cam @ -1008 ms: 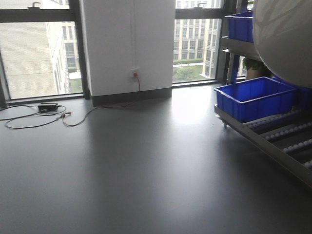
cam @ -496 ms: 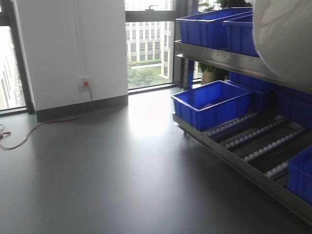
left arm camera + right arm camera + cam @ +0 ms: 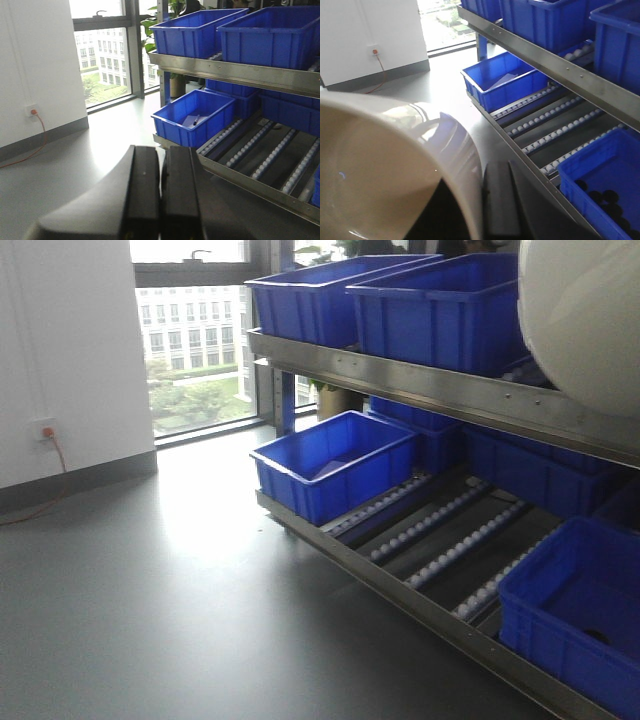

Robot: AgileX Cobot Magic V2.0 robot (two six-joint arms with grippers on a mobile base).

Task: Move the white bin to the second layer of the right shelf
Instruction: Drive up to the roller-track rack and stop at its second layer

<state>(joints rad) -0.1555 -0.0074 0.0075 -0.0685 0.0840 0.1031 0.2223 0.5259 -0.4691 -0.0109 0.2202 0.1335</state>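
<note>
Left claw (image 3: 160,195): my fingers were pressed together, holding nothing.
Lower roller level (image 3: 440,540): left blue crate (image 3: 335,465), bare tracks, right blue crate (image 3: 580,610).
Upper roller level (image 3: 430,390): upper blue crates (image 3: 440,310) stood along it.
White bin (image 3: 585,330): held up, in front of this level.
Right claw (image 3: 475,190): gripped the bin's rim.

Grey floor (image 3: 150,620), wht wall (image 3: 60,350), window (image 3: 195,350)

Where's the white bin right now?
Front view: the white bin fills the top right corner, overlapping the upper shelf rail. Right wrist view: lower left, against the right pincer, beside the rack.
</note>
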